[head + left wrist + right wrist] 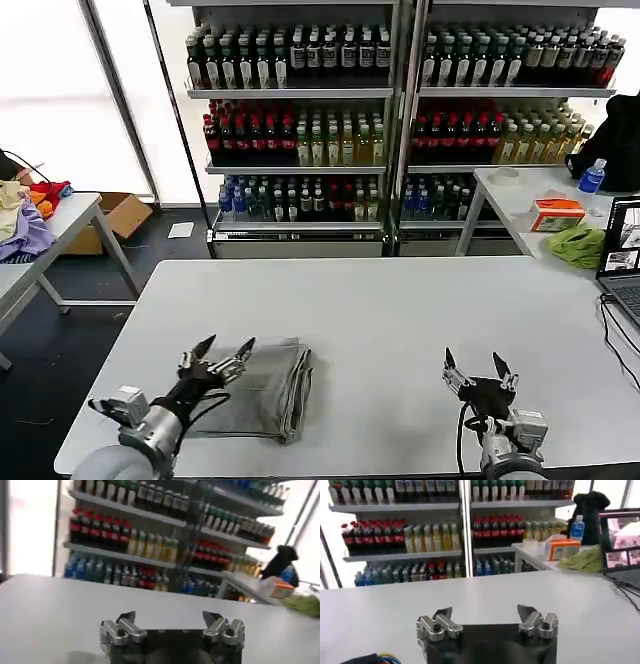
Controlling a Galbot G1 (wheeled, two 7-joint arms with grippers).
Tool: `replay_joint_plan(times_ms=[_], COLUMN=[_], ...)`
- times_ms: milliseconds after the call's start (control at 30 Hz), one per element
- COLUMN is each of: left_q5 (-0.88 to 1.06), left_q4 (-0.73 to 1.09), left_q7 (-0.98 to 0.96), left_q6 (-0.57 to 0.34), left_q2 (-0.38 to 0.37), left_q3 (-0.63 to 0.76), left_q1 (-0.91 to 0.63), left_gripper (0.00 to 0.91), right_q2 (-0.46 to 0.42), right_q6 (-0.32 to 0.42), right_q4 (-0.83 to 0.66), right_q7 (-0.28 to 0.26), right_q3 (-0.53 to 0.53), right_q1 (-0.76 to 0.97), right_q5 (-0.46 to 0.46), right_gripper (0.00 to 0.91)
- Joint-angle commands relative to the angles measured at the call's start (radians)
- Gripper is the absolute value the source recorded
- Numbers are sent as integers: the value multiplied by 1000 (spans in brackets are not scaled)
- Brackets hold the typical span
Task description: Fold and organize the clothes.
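Folded grey shirt [262, 388] on white desk [400, 330], left hand [222, 352] released above it, right hand [476, 367] released, well apart

The head camera looks forward and down at the white table [400, 330] from above both grippers. Each wrist camera sits close behind its own fingers, facing level across the table. All three views share the drink shelves [300, 120] beyond the grippers.

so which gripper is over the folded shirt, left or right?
The left gripper, open, above the folded grey shirt. The right gripper, also open, sits over bare table.
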Motion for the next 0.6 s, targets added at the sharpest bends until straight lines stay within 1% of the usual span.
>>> replay_joint_plan(times_ms=[33,600], left_q5=[32,114], left_q4=[63,152], left_q7=[-23,35], left_q6=[10,2], left_q2=[22,-17], left_q3=[-135,-73], left_q1=[59,54], left_gripper=[907,907], right_q2=[-19,-15], right_q6=[-3,0], right_q4=[-28,-14], right_q7=[0,-1], right_q3=[-10,8], right_q1=[50,21], right_q5=[25,25], right_gripper=[907,907])
